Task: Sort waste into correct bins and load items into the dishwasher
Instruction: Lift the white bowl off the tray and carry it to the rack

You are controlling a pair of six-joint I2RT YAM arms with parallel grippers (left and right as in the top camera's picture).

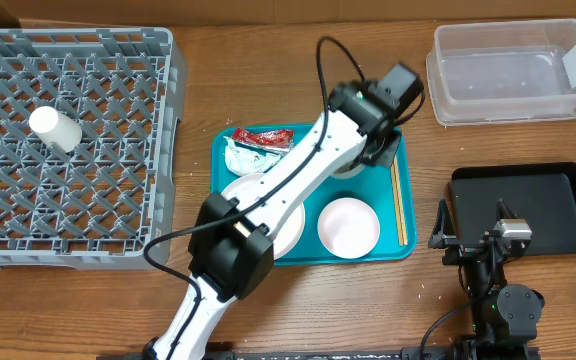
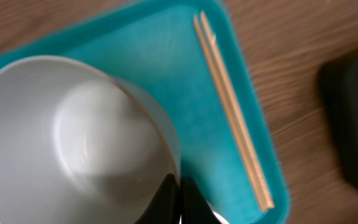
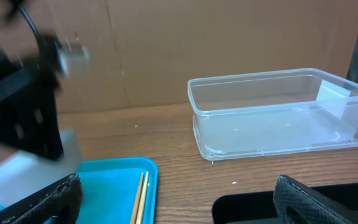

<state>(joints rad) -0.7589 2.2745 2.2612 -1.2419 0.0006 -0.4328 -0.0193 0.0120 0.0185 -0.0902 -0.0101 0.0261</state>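
A wooden table [image 1: 318, 310] backed by brown cardboard holds the whole job: the grey dish rack [image 1: 118, 60] on the left, the teal tray [image 1: 388, 245] in the middle, the clear tub [image 1: 508, 70] at far right and the black tray [image 1: 528, 205] nearer on the right. Your left gripper [image 2: 174, 202] reaches across the teal tray to its far right corner, its fingers drawn narrow and pinching the rim of the grey bowl [image 2: 73, 137]. A pinch on the thin wall looks like the only workable hold on so wide a vessel.

The bowl is pale, smooth and glossy inside, and empty as far as the wrist view shows. It hangs above the tray, held up by your left gripper. The chopsticks [image 2: 232, 112] lie side by side along the tray's right edge, beside the bowl and clear of the grip.

Your right gripper [image 3: 179, 208] hangs by the black tray with its fingers spread wide and holding nothing. It is likely parked there to leave the left arm room.

One white cup [image 1: 55, 128] lies on its side in the rack. The red sauce packet [image 1: 263, 138] and the crumpled napkin [image 1: 240, 158] sit at the tray's far left. The large white plate [image 1: 236, 188] and the pale-pink dish [image 1: 348, 227] wait nearer on the tray. Both bins look empty, so most of the work appears to lie ahead of you.
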